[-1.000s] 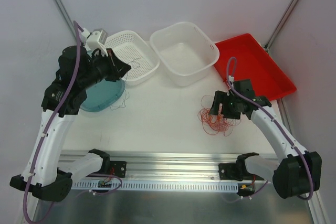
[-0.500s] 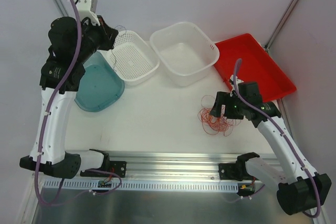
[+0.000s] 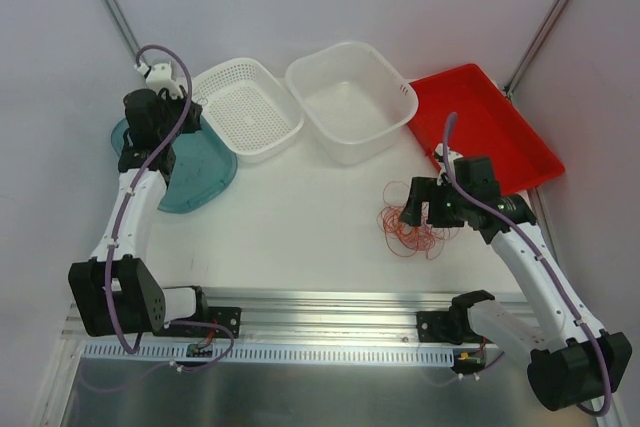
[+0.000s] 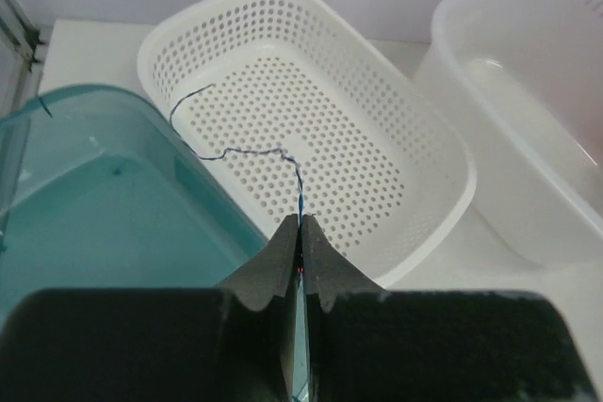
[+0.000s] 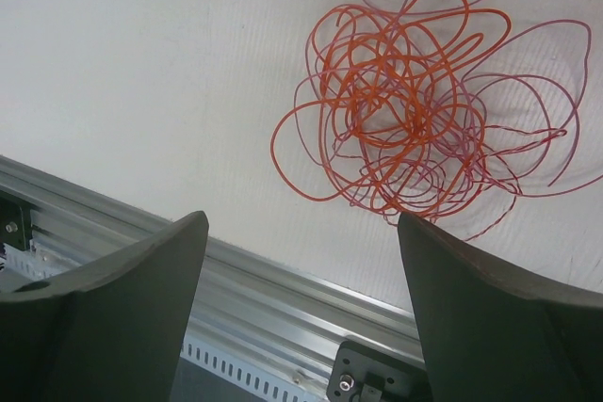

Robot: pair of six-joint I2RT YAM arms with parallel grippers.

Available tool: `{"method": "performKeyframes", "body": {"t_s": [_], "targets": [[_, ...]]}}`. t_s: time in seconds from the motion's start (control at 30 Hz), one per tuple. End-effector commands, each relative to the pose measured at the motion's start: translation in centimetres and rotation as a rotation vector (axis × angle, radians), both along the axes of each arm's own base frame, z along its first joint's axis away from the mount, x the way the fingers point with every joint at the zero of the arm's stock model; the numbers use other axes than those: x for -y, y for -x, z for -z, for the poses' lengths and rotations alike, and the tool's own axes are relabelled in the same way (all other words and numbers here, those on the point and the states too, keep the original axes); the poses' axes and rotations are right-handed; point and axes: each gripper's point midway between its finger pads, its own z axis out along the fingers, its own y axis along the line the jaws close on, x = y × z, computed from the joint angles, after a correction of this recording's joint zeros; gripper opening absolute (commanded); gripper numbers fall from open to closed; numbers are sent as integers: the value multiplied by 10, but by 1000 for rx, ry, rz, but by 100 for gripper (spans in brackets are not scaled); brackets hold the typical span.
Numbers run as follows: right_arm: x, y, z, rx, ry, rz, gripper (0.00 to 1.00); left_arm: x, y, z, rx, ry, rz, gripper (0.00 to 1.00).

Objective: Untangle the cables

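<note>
**Right gripper spread over wire tangle; left gripper pinching 1 strand at basket**

Key relation: red-orange tangle on bare white table, right of centre, just beneath and slightly to the near side of right gripper. In wrist view, sits ahead of the jaws and offset toward 1 finger, not centred in the gap. Judged to need a small shift and a drop before any pinch. No real long axis: roughly round clump, a few big loops straying outward. Right arm clearly the nearer; left arm well apart at far left.

Right gripper: jaws spread wide, nothing between them, not touching the wires as far as can be told.

Left gripper: pressed together, pinching 1 dark strand. Strand kinked, sticking out from the fingertips in the air, by the left rim of the white perforated basket. Teal tub just left of the basket.

Look of tangle: many hair-thin loops, bright orange on top, paler pinkish-red under and around, densely crossed in the middle, looser at the edges. No free ends clearly visible. Likely springy and prone to lifting as 1 clump.
</note>
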Motion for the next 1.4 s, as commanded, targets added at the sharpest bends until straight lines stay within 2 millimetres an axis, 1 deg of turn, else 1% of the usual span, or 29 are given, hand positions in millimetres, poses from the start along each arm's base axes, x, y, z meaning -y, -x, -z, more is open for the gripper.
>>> {"method": "performKeyframes", "body": {"t_s": [0.0,0.03,0.07,0.1,0.13,0.17,0.23,0.3,0.33,0.37,0.4,0.47,0.5,0.53,0.57,0.6,0.63,0.7,0.73,0.8,0.83,1.03,1.1,1.17,1.2,1.23,1.3,1.33,1.37], "targets": [[-6,2,-8,33,-17,-60,86,-14,-10,-23,215,91,-1,0],[-7,2,-9,33,-23,-63,86,-25,-8,7,167,131,-26,0],[-8,2,-9,36,-23,-68,86,-30,-8,17,160,162,-44,0],[-8,2,-9,36,-24,-69,86,-34,-5,34,145,227,-77,0],[-8,3,-9,35,-24,-70,86,-47,-4,46,128,261,-122,0],[-8,2,-9,36,-24,-70,86,-54,-3,54,114,320,-175,0],[-9,3,-8,32,-23,-72,86,-66,1,81,68,378,-245,0],[-9,3,-8,31,-22,-76,86,-72,2,94,37,436,-309,0],[-9,3,-7,29,-22,-75,86,-76,3,110,-20,458,-342,0],[-9,3,-7,28,-22,-77,86,-78,3,118,-58,486,-367,0],[-9,3,-7,27,-22,-77,86,-82,0,118,-70,496,-390,0],[-9,3,-5,24,-19,-75,86,-86,1,145,-181,539,-450,0],[-9,4,-5,25,-19,-77,86,-93,-2,146,-194,551,-483,0],[-9,4,-5,26,-17,-75,86,-94,-2,161,-248,573,-505,0],[-9,5,-4,23,-17,-77,86,-94,0,169,-287,606,-519,0],[-8,5,-3,18,-16,-76,86,-98,-2,171,-304,629,-536,0],[-8,5,-3,20,-15,-75,86,-97,-2,184,-347,655,-543,0],[-8,6,-2,19,-14,-75,86,-98,-3,192,-385,695,-561,0],[-8,6,-3,20,-15,-74,86,-99,-3,202,-416,705,-571,0],[-8,7,-3,20,-14,-75,86,-100,-5,207,-442,707,-578,0],[-8,7,-3,19,-14,-77,86,-100,-5,214,-462,707,-579,0],[-7,8,-1,13,-11,-71,86,-97,-11,222,-508,707,-550,0],[-7,8,-2,16,-12,-72,86,-96,-12,219,-509,714,-536,0],[-6,8,-4,22,-8,-68,86,-95,-13,209,-489,707,-520,1],[-5,8,-5,26,-6,-66,86,-96,-12,206,-481,702,-518,12],[-5,8,-6,28,-5,-65,86,-96,-13,196,-458,692,-511,17],[-5,8,-8,32,-7,-65,86,-98,-11,186,-435,669,-507,29],[-6,8,-9,33,-9,-67,86,-99,-9,177,-418,660,-505,33],[-6,9,-9,35,-10,-67,86,-100,-6,174,-419,646,-506,37]]}}
